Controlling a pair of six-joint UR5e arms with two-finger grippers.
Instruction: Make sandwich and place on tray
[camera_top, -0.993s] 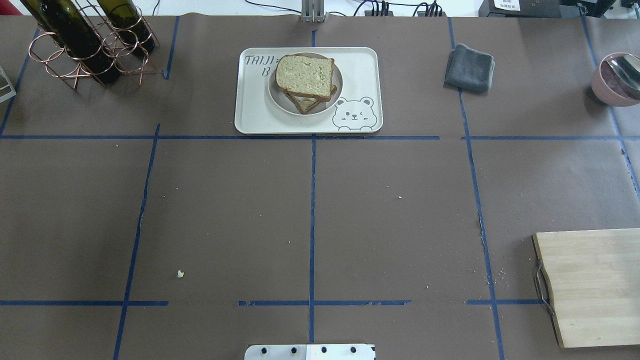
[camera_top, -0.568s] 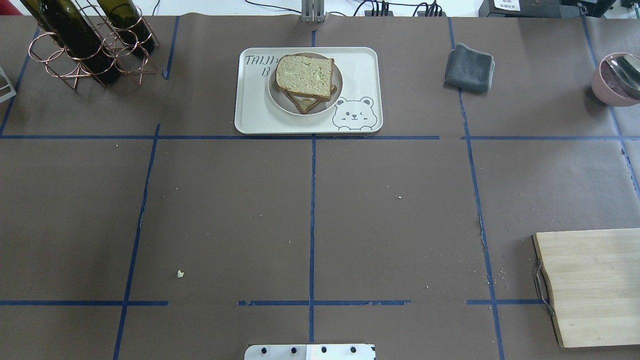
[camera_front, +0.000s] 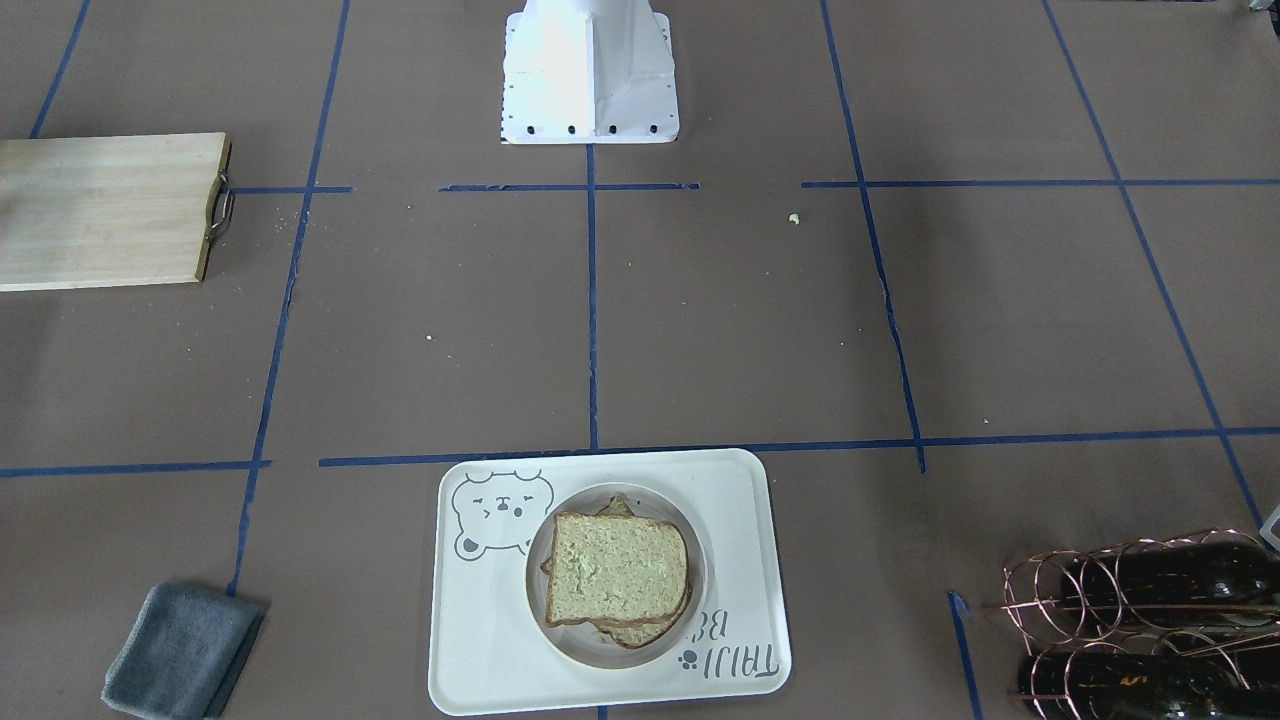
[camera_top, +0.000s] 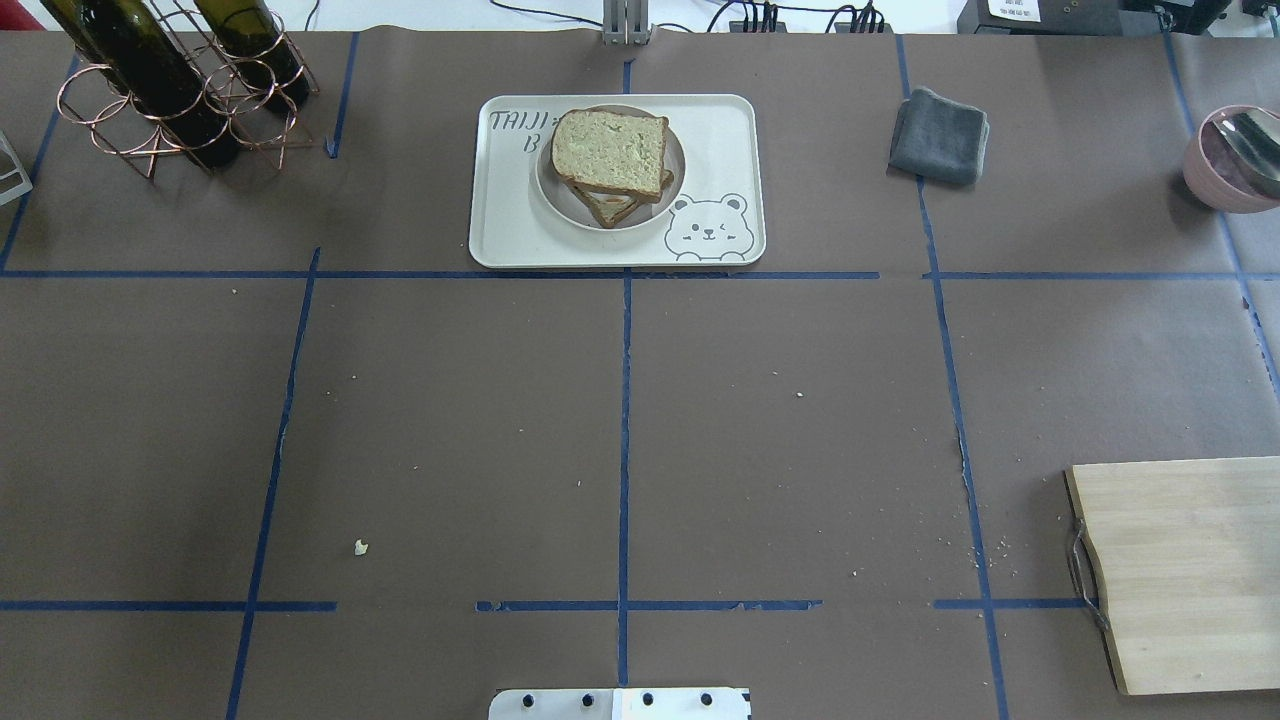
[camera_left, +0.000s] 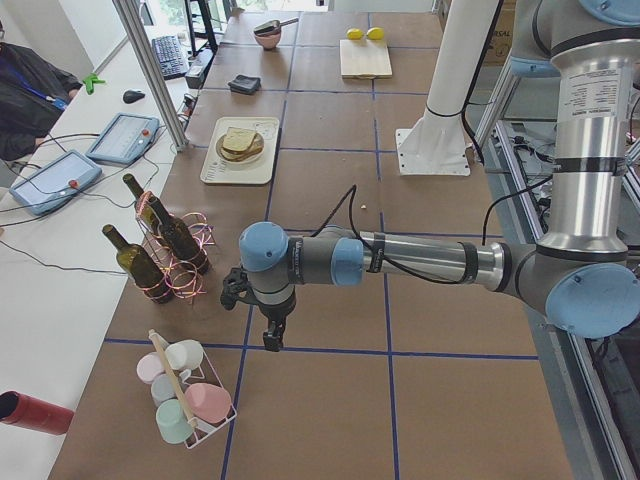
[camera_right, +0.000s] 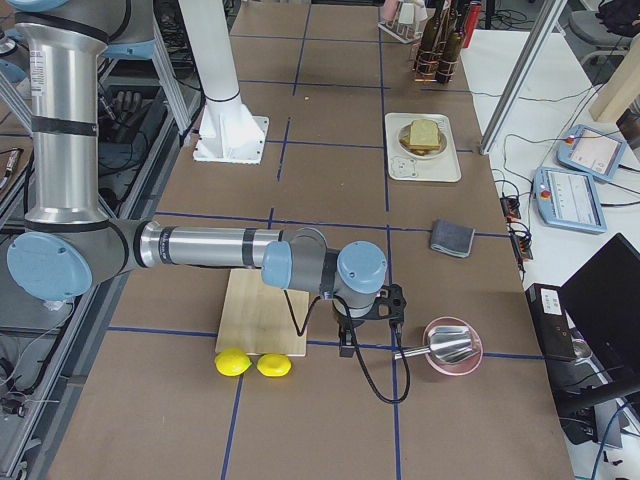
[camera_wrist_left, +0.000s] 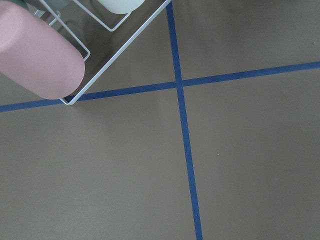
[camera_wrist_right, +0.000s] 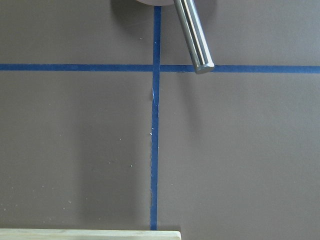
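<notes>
Nearest the robot, on the brown paper-covered surface crossed by blue tape lines, a pale wooden cutting board with a metal handle lies at the right. Just beyond the board's end, the right gripper hangs pointing down between the board and a pink bowl holding a shiny metal ladle. Whether this gripper is apart or together cannot be told. At the opposite end, the left gripper hangs low over a tape crossing beside a white wire basket of pastel cups, its state likewise impossible to tell (neither wrist camera shows the fingers). Along the far side, the large cream-white rectangular plastic tray with a grey bear face sits at the centre. On it rests a round white plate carrying the tan, dark-crusted sandwich, its top slice offset and a bit of egg peeking out beneath. A folded grey cloth lies well to the tray's right, and a copper wire rack of dark green bottles well to its left.
</notes>
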